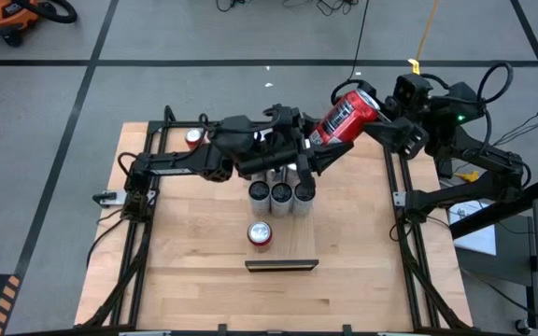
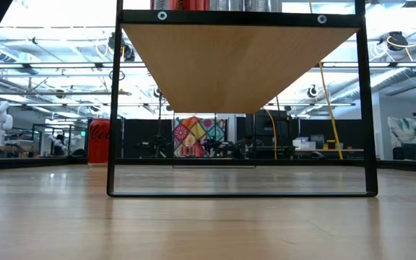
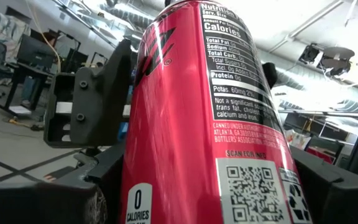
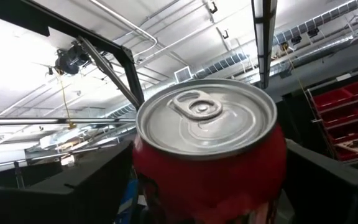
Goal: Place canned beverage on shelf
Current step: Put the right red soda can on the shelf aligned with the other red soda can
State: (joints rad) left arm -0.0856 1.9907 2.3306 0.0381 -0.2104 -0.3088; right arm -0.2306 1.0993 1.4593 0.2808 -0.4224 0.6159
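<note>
Gripping the red can (image 1: 347, 118) near its base, the left pincer (image 1: 314, 147) holds it tilted in the air above the bench's (image 1: 185, 261) far edge. The right pincer (image 1: 378, 105) sits around the can's lid end; whether it clamps cannot be told. The shelf (image 1: 281, 265) lies nearer, with an upright red can (image 1: 260, 233) on it.

Grey floor (image 1: 204, 37) with dark lines, orange vacuum (image 1: 12, 14), ceiling ducts (image 4: 241, 59)
</note>
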